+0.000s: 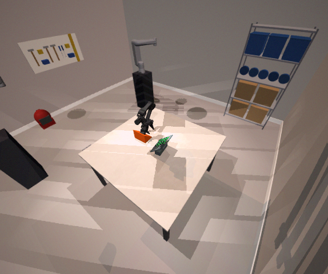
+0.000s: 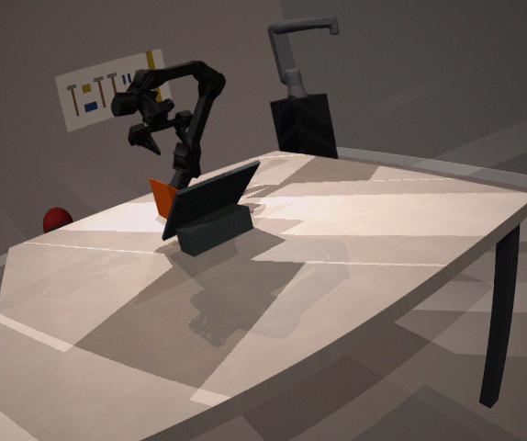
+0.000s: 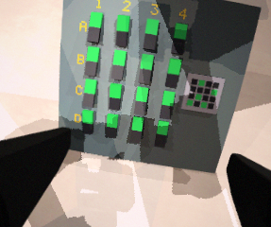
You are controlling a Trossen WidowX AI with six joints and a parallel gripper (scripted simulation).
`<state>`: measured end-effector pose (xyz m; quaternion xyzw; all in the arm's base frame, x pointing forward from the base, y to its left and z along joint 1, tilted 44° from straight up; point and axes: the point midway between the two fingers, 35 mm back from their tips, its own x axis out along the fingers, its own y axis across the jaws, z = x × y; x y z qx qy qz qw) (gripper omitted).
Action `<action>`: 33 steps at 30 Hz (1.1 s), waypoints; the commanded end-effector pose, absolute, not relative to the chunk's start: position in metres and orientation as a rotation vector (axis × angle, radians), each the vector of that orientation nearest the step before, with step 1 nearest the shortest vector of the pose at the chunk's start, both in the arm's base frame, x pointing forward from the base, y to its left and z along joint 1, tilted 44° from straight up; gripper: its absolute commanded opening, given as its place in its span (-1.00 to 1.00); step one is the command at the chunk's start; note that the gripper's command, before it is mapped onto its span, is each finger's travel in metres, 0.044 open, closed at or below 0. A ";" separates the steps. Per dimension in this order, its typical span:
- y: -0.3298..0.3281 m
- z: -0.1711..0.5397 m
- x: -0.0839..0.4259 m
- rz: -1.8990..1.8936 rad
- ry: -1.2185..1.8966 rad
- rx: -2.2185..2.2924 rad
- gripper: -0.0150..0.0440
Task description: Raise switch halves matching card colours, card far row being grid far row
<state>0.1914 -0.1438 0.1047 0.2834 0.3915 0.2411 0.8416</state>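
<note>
The tilted grey panel (image 1: pixel 156 149) (image 2: pixel 216 194) (image 3: pixel 192 148) carries a four-by-four grid of rocker switches, rows A to D and columns 1 to 4. Every switch shows a green far half and a dark near half; which half is raised is hard to tell. The small card (image 3: pixel 185 105) is right of the grid. From its far row, it reads: dark, green, dark, dark; dark, dark, dark, green; dark, green, dark, dark; green, dark, green, dark. My gripper (image 2: pixel 173 148) (image 3: pixel 149 149) is open and empty, above the panel's near side, clear of the switches.
An orange angled piece (image 1: pixel 141 136) (image 2: pixel 162 199) stands on the table (image 1: pixel 123 170) (image 2: pixel 373 294) beside the panel, close to the arm. The panel rests on a dark block (image 1: pixel 159 152) (image 2: pixel 216 230). A shelf, pedestals and a red helmet stand away from the table.
</note>
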 end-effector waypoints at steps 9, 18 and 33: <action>-0.076 0.069 0.200 0.489 0.847 0.590 0.06; -0.033 0.056 0.200 0.507 0.804 0.620 -0.49; -0.006 0.037 0.225 0.518 0.823 0.616 -0.49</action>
